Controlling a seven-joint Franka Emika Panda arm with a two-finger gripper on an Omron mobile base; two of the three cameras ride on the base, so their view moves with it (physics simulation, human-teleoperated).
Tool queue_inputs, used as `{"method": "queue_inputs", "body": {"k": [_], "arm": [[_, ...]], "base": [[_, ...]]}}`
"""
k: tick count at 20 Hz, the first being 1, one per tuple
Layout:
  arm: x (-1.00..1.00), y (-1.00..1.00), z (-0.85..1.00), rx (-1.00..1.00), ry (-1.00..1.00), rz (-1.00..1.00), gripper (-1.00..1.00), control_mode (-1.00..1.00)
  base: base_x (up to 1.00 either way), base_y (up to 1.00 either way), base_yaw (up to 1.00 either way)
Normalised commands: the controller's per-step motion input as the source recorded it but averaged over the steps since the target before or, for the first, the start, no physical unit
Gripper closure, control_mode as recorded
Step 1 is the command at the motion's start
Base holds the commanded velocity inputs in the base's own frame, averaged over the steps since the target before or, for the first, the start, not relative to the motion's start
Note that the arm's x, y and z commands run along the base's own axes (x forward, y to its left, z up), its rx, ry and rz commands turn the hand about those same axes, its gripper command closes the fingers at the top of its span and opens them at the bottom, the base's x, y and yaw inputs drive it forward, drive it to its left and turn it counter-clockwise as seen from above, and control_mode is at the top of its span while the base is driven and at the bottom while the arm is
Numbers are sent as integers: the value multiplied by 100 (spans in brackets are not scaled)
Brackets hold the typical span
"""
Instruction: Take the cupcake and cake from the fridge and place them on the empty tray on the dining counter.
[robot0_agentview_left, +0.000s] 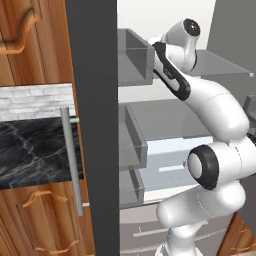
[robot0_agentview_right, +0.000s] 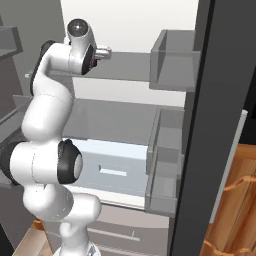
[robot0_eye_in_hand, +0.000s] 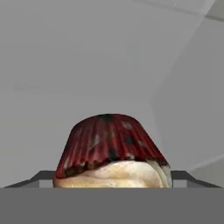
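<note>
The cupcake (robot0_eye_in_hand: 109, 140), with a dark red wrapper and a tan top, sits very close in the hand view and appears upside down there. My gripper (robot0_eye_in_hand: 113, 179) has one fingertip (robot0_eye_in_hand: 43, 178) against each side of it, closed in on the wrapper. In the right base view the hand (robot0_agentview_right: 102, 52) reaches over the upper shelf inside the open fridge (robot0_agentview_right: 115, 120). The fridge's white interior and grey shelves (robot0_agentview_left: 165, 120) show past my arm. The cake, the tray and the dining counter are out of view.
The open fridge door (robot0_agentview_left: 92, 125) stands close on the left with its bar handle (robot0_agentview_left: 72, 160). Grey door bins (robot0_agentview_right: 172, 60) line the right door. A black marble wall counter (robot0_agentview_left: 30, 150) and wooden cabinets lie beyond. Drawers sit below.
</note>
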Motion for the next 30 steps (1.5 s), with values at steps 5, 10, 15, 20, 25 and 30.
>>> {"method": "queue_inputs", "body": {"k": [5, 10, 15, 20, 25, 30], "arm": [[-100, -13, 63, 0, -8, 1, 100, -100], [-100, -2, 17, 0, 0, 0, 100, -100], [-100, -5, -16, 0, -13, -1, 100, -100], [-100, -6, -38, 0, -19, -8, 100, -100], [-65, -6, -32, 0, 0, -13, 100, -100], [-29, -19, -26, 0, 6, -8, 100, -100]], "base": [[0, 0, 0], [0, 0, 0], [0, 0, 0], [0, 0, 0], [0, 0, 0], [0, 0, 0]]}}
